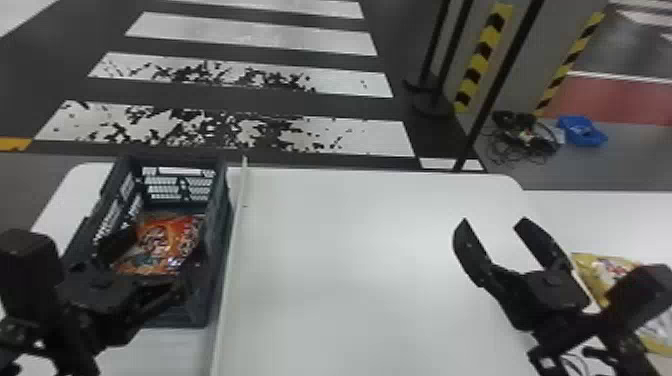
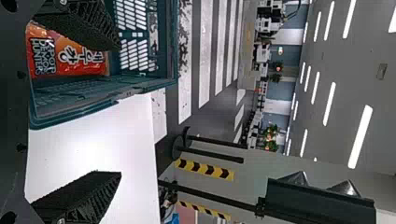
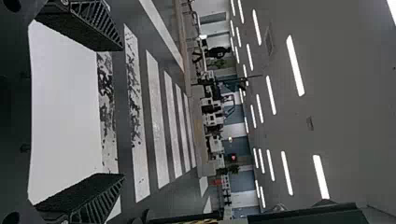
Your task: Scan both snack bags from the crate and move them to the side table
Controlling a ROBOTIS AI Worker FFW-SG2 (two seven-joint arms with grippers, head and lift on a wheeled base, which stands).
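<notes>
Head view: left tool (image 1: 161, 245), right tool (image 1: 494, 220) open; right arm (image 1: 620, 330) partly hides yellow bag (image 1: 601, 274).

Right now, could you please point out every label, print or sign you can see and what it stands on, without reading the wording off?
Orange snack bag: large lettering on its front.
Yellow snack bag: print, too blurred to read and partly behind the right arm.
Hazard stripes: yellow and black, wordless, on a grey pillar.

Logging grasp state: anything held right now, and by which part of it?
Nothing held. Left gripper is open at the crate; right gripper is open too.
</notes>
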